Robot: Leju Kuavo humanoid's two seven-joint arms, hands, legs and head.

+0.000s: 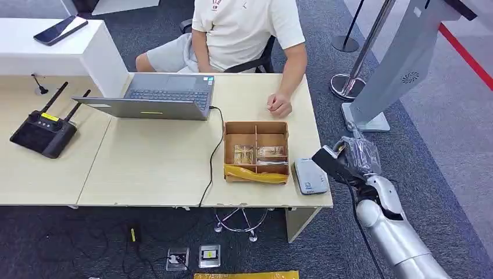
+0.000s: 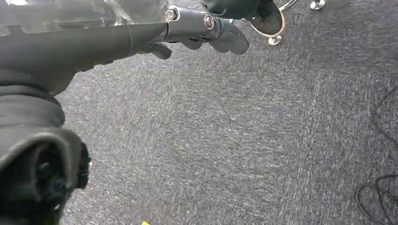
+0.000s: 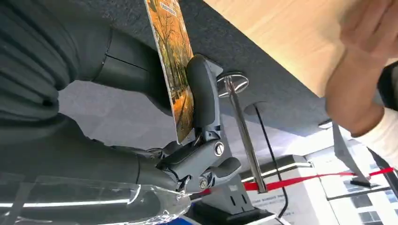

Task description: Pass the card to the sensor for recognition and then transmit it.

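Observation:
My right hand [image 1: 347,163] hangs just off the table's right edge, beside the small grey-white sensor [image 1: 310,176] on the table corner. In the right wrist view that hand [image 3: 202,140] pinches a card [image 3: 176,65] printed with an orange autumn scene, held edge-on between the thumb and the dark fingers. A wooden divided box [image 1: 256,151] with more cards stands left of the sensor. My left hand [image 2: 206,28] hangs over grey carpet with nothing in it, fingers apart from the thumb.
A seated person rests a hand [image 1: 279,104] on the table behind the box. A laptop [image 1: 157,96] with a black cable, a black controller [image 1: 43,131] and a phone [image 1: 60,29] lie further left. A grey kiosk [image 1: 395,64] and a stanchion base [image 1: 344,85] stand to the right.

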